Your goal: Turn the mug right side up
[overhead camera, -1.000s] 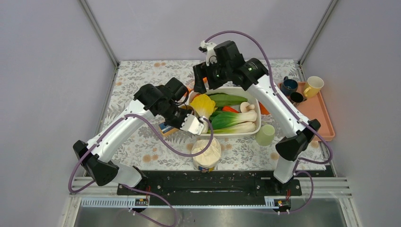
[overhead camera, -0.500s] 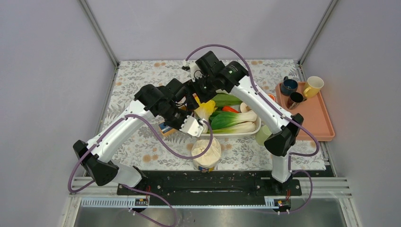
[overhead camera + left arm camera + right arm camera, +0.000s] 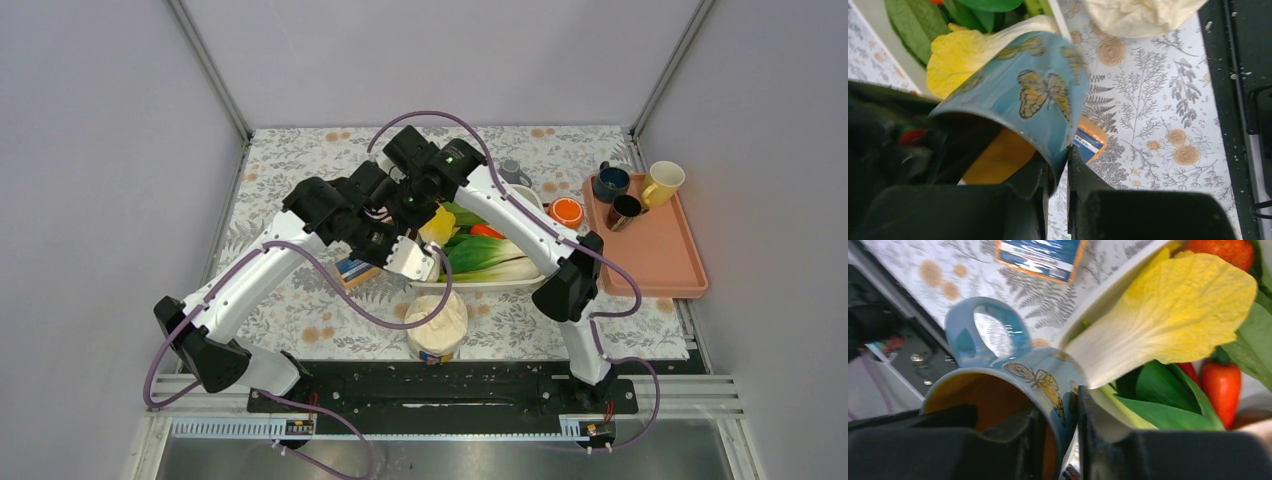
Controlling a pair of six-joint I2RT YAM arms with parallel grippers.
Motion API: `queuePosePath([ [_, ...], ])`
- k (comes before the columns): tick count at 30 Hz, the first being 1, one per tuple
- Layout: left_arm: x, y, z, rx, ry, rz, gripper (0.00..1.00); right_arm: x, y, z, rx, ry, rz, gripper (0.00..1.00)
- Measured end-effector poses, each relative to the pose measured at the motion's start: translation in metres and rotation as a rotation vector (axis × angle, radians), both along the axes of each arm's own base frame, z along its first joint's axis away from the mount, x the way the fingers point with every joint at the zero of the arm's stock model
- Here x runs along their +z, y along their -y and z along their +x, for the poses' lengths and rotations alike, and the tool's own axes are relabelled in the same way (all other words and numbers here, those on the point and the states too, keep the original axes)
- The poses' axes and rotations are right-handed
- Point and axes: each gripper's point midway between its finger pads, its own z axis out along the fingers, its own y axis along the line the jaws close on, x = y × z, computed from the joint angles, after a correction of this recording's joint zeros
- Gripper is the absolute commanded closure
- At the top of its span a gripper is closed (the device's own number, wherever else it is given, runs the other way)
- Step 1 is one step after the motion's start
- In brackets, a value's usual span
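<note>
The mug (image 3: 1038, 95) is light blue with butterflies and a yellow-orange inside, held in the air on its side above the table. My left gripper (image 3: 1059, 170) is shut on its rim, one finger inside and one outside the wall. The right wrist view shows the same mug (image 3: 1018, 375) with its handle (image 3: 983, 325) pointing up and away. There my right gripper (image 3: 1060, 430) is shut on another part of the rim, straddling the wall. In the top view both wrists meet over the left end of the vegetable tray and hide the mug.
A white tray (image 3: 480, 285) holds bok choy, a yellow leaf (image 3: 1178, 305) and a red pepper (image 3: 1220, 385). A blue packet (image 3: 352, 270) lies left of it and a cream bag (image 3: 436, 325) in front. An orange cup (image 3: 566, 212) and a pink tray (image 3: 670, 250) with mugs sit at right.
My right arm has swung left from behind the vegetable tray to the mug, and its gripper has closed on the rim. The left gripper has kept its hold without moving.
</note>
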Motion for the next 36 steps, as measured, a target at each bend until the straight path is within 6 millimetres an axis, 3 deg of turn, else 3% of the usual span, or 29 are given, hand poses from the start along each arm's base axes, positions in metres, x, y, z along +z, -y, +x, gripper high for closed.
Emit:
queuePosePath([
  [1, 0.000, 0.000, 0.001, 0.003, 0.002, -0.002, 1.00, -0.003, 0.000, 0.000, 0.010, 0.013, -0.019, 0.99],
  [3, 0.003, 0.002, 0.006, 0.018, 0.023, -0.010, 1.00, -0.013, 0.006, 0.002, 0.035, 0.045, -0.086, 1.00],
  [4, 0.002, 0.001, 0.005, 0.022, 0.019, -0.005, 0.93, -0.017, 0.007, 0.001, 0.048, 0.048, -0.099, 1.00],
  [8, 0.001, 0.003, 0.013, 0.060, 0.047, -0.006, 0.51, -0.015, 0.011, 0.009, 0.040, 0.102, -0.115, 1.00],
  [13, 0.038, 0.010, 0.031, 0.146, 0.181, -0.147, 0.32, -0.019, 0.034, 0.032, -0.103, 0.152, -0.115, 1.00],
  [16, 0.058, 0.007, 0.030, 0.186, 0.220, -0.218, 0.13, -0.019, 0.056, 0.043, -0.185, 0.174, -0.105, 1.00],
  [19, 0.072, 0.004, 0.027, 0.224, 0.227, -0.275, 0.07, -0.009, 0.083, 0.054, -0.280, 0.200, -0.062, 1.00],
  [25, 0.082, 0.000, 0.027, 0.323, 0.190, -0.353, 0.04, 0.037, 0.170, 0.079, -0.544, 0.319, 0.051, 1.00],
  [29, 0.079, -0.002, 0.032, 0.408, 0.171, -0.402, 0.04, 0.064, 0.255, 0.083, -0.784, 0.421, 0.102, 1.00],
  [32, 0.069, -0.005, 0.035, 0.469, 0.146, -0.416, 0.03, 0.070, 0.318, 0.077, -0.961, 0.474, 0.110, 1.00],
  [36, 0.052, -0.010, 0.040, 0.542, 0.117, -0.418, 0.03, 0.056, 0.401, 0.063, -1.205, 0.500, 0.079, 1.00],
])
